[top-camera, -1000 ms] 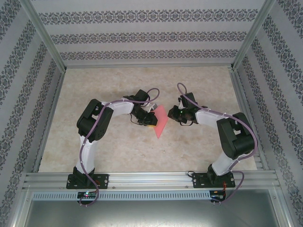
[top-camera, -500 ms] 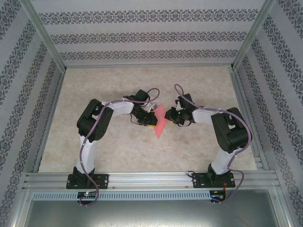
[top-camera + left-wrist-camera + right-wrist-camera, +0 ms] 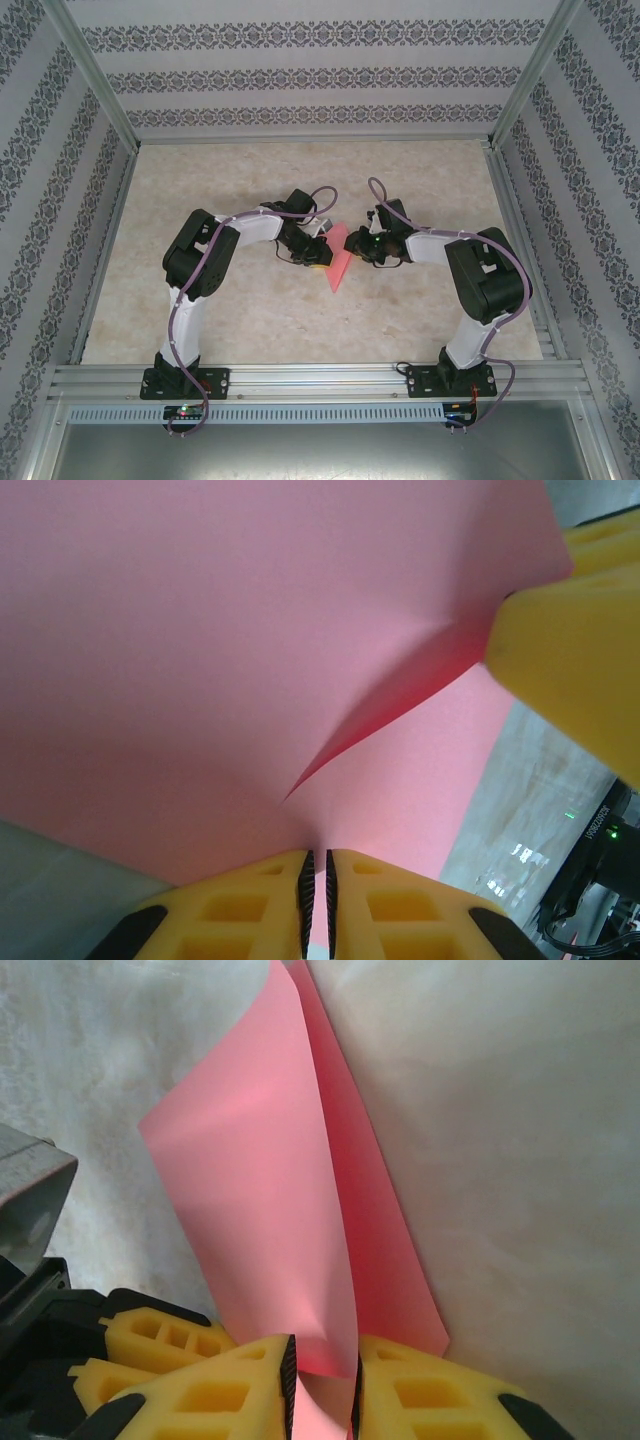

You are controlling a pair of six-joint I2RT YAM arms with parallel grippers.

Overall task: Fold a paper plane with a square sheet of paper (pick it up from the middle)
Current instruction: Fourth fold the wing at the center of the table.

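While left gripper (image 3: 316,868) pinches it and right gripper (image 3: 322,1365) has its parted fingers around its edge, sheet (image 3: 338,262) (creased) spans between them.

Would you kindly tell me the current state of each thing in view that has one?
square sheet of paper: bent over into two loose layers, with edges between both pincers' fingers.
left pincer: shut on the paper.
right pincer: fingers narrowly apart around the paper's edge; I cannot tell whether it is clamped.

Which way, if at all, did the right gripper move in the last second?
Yes. The right gripper has shifted left, away from the table's right rail and in over the edge of the square sheet of paper.
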